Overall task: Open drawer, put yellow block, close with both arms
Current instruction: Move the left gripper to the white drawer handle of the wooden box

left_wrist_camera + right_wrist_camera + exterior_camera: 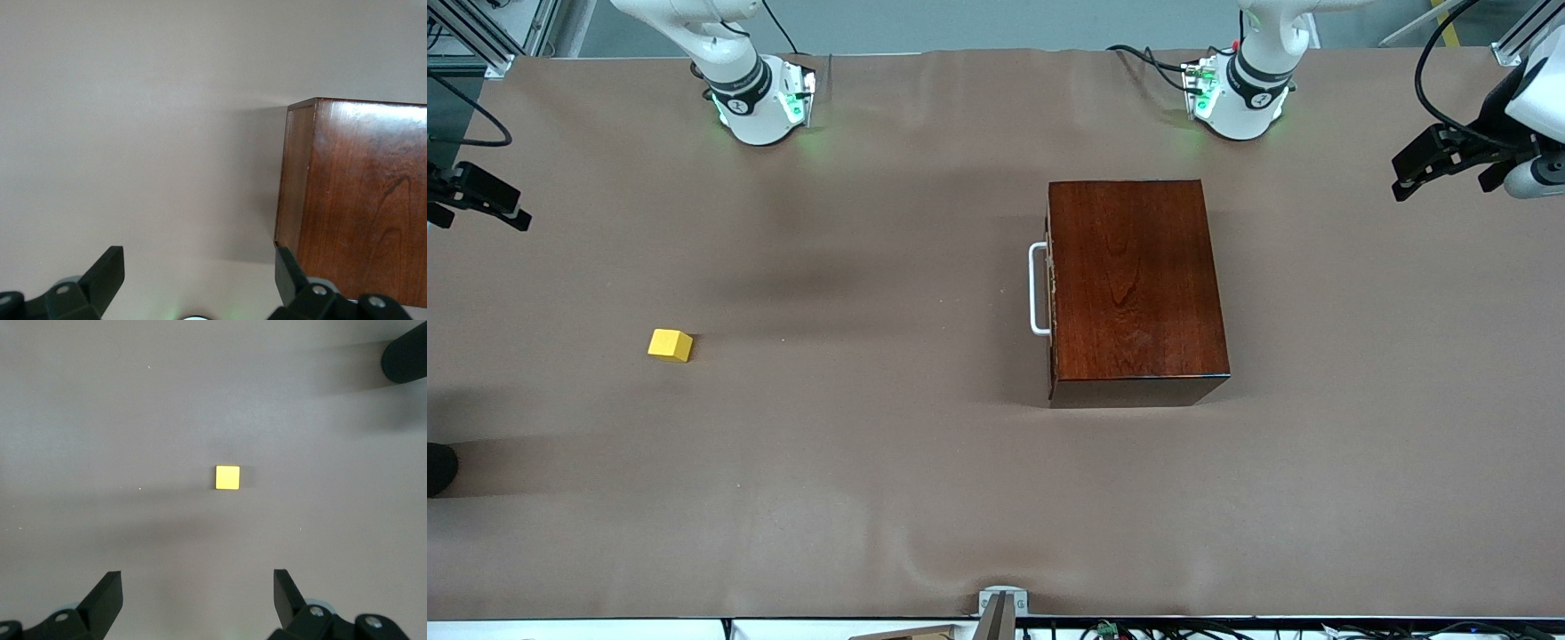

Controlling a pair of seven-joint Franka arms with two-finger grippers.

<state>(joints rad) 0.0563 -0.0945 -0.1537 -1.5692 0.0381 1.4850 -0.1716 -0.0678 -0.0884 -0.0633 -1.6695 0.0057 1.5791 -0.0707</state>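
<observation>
Item 1. Yellow block [670, 345]: lay alone on the brown table cover [925, 498], farther from the front camera than the box's near end, toward the right arm's end and well apart from the box.

Item 2. Mahogany box [1136, 284]: stood toward the left arm's end, reaching farther from the camera than the block. Drawer [1051, 293] fully shut, its white handle [1037, 289] facing the block's end of the table.

Item 3. Right gripper [480, 197]: held high over its own edge of the table, fingers spread wide, holding nothing; its wrist view showed the block between the fingertips, far below.

Item 4. Left gripper [1427, 164]: raised over its own end of the table, fingers apart and empty, box corner in its wrist view.

Handling note. Opening not yet begun. Judged best: bring one gripper level with the handle's bar, close squarely on it and pull straight out along the drawer's travel, so that the box neither slides nor twists.
</observation>
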